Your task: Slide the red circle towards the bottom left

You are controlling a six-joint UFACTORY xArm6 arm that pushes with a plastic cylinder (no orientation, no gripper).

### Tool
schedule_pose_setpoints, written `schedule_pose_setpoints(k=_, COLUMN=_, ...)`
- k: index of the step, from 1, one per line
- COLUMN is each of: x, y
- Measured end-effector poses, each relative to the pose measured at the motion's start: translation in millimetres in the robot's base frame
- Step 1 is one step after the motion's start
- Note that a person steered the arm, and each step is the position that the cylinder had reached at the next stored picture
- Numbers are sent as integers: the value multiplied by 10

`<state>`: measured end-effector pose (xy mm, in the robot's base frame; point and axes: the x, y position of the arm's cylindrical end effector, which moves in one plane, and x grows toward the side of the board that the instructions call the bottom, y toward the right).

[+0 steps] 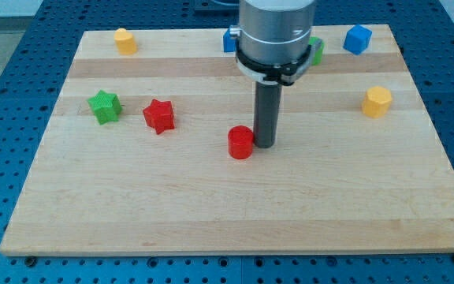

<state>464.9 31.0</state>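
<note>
Nearest us, the red circle (241, 143) sits mid-board, our tip (265, 145) touching its right side. We have no claw, only a rod. The push toward the bottom left looks barely begun.

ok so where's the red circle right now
The red circle sits near the board's middle in the camera view, with my tip right beside it on the view's right and the red star further off to its left.
</note>
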Motion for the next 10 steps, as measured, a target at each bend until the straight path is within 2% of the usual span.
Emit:
schedule_pose_setpoints(k=2, x=-130, y=-58)
schedule_pose_setpoints(k=4, x=-58, y=-408)
schedule_pose_setpoints(k=8, x=737, y=-809)
schedule_pose_setpoints(k=10, x=877, y=-1044)
